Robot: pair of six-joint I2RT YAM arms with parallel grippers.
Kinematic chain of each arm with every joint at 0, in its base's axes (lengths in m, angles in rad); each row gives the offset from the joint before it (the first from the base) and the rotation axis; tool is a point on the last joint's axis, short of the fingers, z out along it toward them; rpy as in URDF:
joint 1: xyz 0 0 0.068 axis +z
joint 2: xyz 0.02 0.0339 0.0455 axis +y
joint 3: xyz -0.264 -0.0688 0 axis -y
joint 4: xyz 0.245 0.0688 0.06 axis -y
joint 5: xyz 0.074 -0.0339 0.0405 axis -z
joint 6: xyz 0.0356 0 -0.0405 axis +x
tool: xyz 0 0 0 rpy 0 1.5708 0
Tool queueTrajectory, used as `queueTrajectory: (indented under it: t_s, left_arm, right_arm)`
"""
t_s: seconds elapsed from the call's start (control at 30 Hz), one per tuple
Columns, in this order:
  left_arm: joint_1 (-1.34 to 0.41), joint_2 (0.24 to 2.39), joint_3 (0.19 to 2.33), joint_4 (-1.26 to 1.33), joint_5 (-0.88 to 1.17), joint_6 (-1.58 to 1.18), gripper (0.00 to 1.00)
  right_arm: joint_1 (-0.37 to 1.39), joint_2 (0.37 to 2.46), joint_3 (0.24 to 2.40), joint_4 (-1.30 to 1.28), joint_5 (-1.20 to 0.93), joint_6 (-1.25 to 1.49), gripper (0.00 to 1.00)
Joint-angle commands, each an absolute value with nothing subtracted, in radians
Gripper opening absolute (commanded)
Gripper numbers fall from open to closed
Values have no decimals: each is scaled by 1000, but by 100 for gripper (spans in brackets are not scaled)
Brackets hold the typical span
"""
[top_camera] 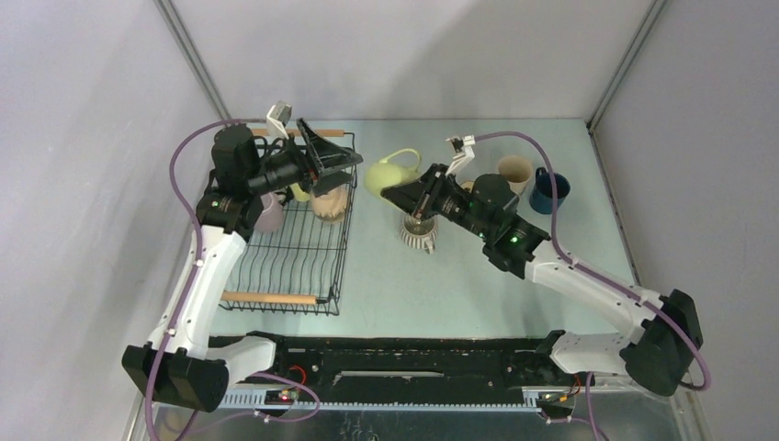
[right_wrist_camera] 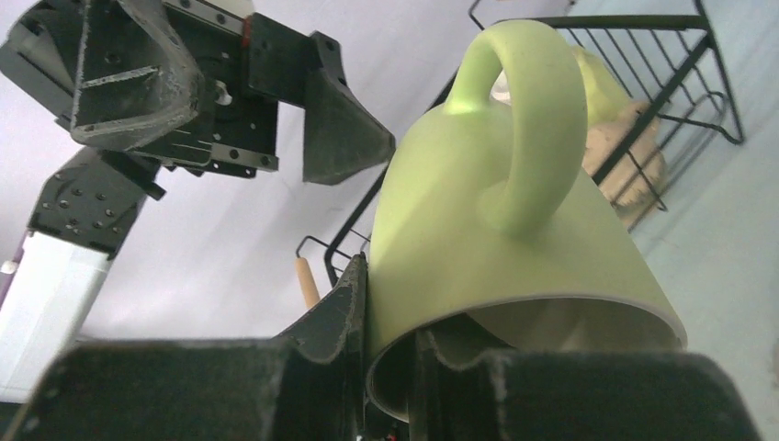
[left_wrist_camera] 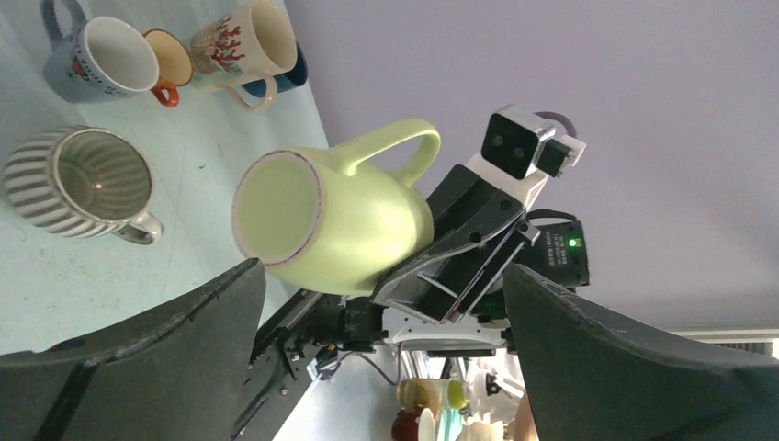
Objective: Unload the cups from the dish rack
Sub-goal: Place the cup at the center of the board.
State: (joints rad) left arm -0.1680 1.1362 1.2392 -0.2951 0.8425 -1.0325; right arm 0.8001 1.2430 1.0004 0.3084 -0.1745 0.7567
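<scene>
Pale yellow-green ceramic mug (top_camera: 390,173) hangs over the worktop (top_camera: 441,285) just right of the black wire dish rack (top_camera: 285,266), rim clamped in the right jaws, base facing the left jaws, which gape empty nearby.

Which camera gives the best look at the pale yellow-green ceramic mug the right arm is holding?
Left wrist: the whole pale yellow-green ceramic mug shows, base, handle and body. Right wrist shows it close, cropped, its rim clamped by the right gripper. Top external shows it small.
</scene>
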Motion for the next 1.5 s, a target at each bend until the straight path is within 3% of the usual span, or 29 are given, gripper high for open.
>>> queueTrajectory:
  t_s: [0.0,0.4,0.63,1.47]
  left_arm:
    - [-156,1105,1261,-391,812,-854,100]
    - [-265,1078,1303,-704,423,-505,100]
    - [-387,1064,1295,-761,206,-409,100]
    - [-453,913,1029,-637,-30,-348,100]
  right_arm:
    - [808,1119,1015,223,-83,702,0]
    - [756,962,1103,-429,122,626,0]
    - [583,1012,1146,-668,13,527,0]
    - [530,1600,1291,-657,14,377,0]
